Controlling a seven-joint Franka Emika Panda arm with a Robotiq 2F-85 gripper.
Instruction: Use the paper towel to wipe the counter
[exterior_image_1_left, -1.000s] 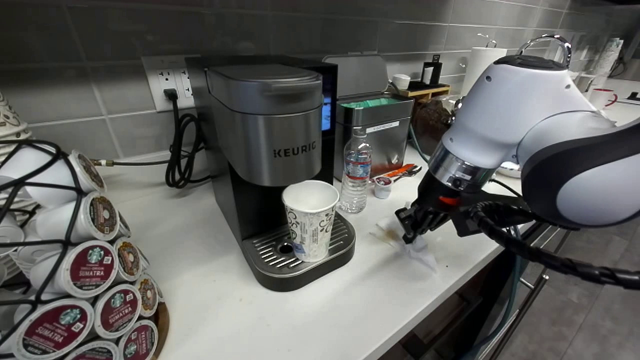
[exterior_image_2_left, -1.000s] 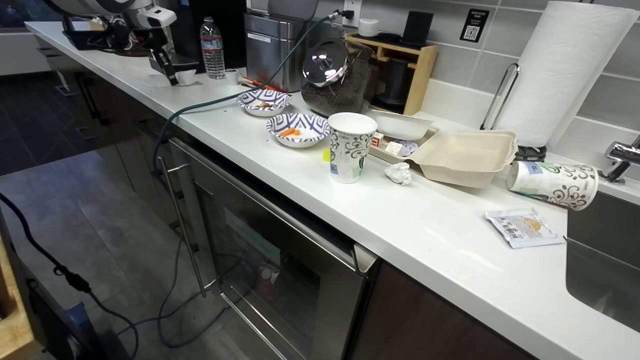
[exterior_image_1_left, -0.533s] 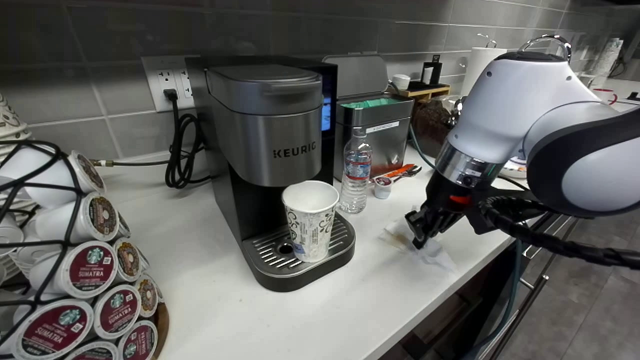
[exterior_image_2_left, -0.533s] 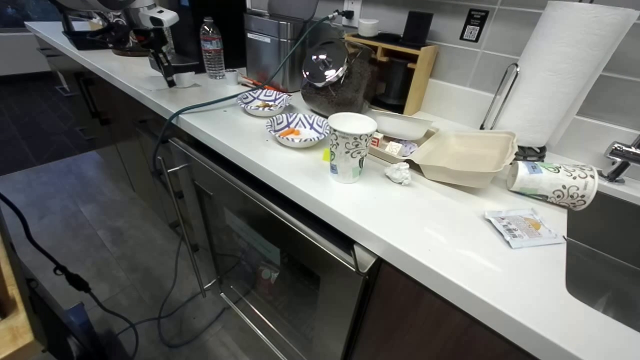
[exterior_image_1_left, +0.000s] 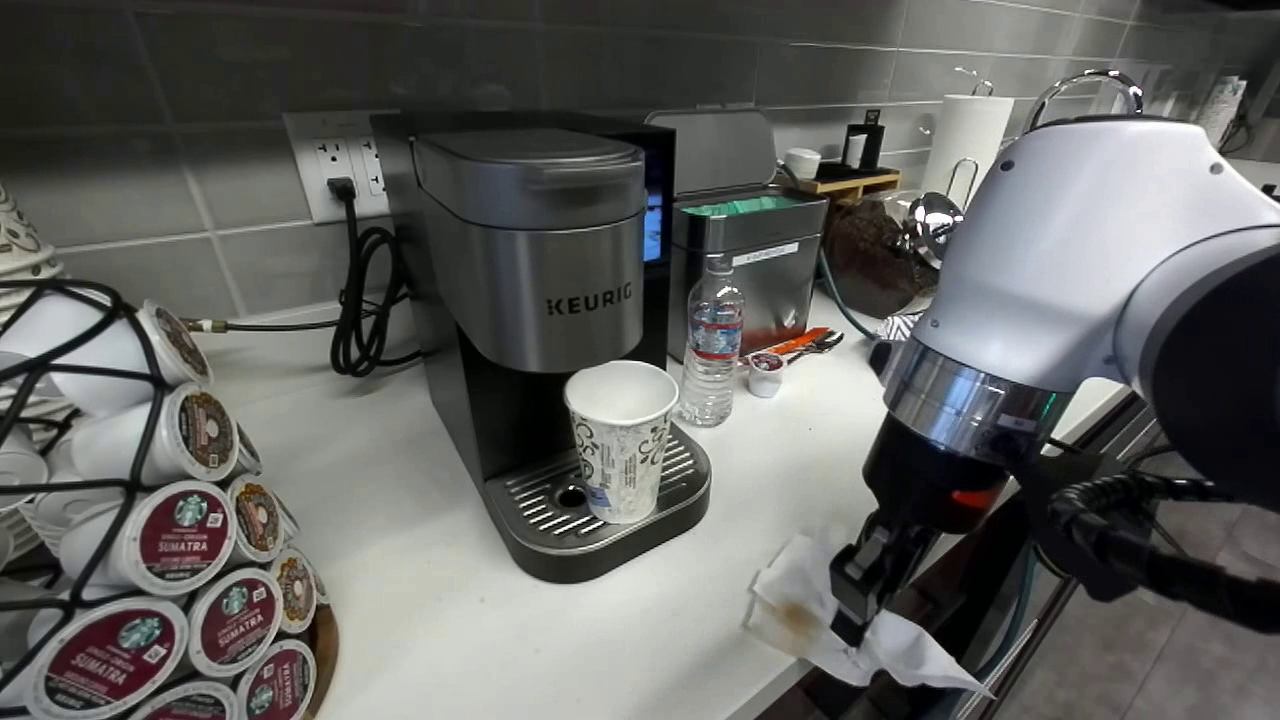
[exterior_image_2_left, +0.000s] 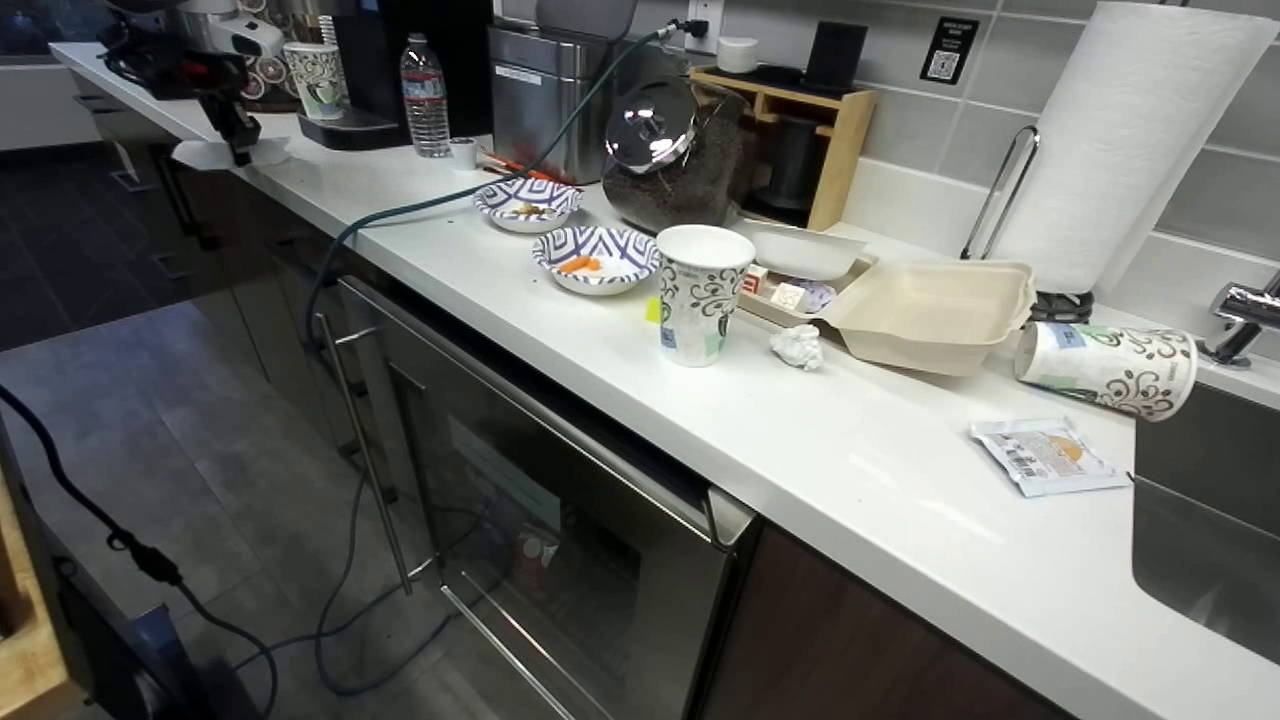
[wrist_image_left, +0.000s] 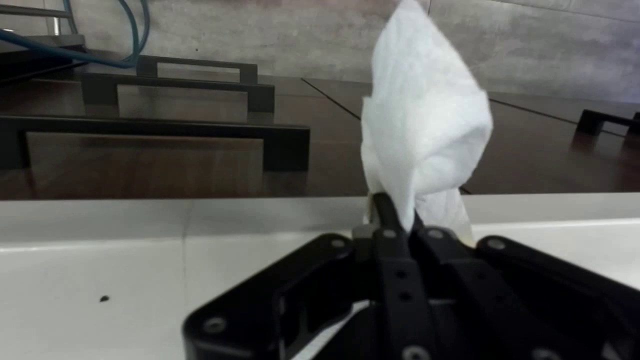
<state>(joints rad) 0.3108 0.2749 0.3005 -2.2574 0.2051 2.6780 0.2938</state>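
Gripper (exterior_image_1_left: 851, 634), pinched tight on stained paper towel (exterior_image_1_left: 895, 647), has swept over counter's (exterior_image_1_left: 620, 625) near edge; stroke likely ending.

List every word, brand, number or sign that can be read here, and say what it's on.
"KEURIG": front of the coffee machine.
"SUMATRA": maroon coffee pod lids.
"SINGLE-ORIGIN", seemingly: small print above "SUMATRA".
Too small or blurred to read: the steel bin's label, the water bottle's label, the black wall sign with its QR code, the flat packet's print, the brown pod lids and any print on the paper cups.
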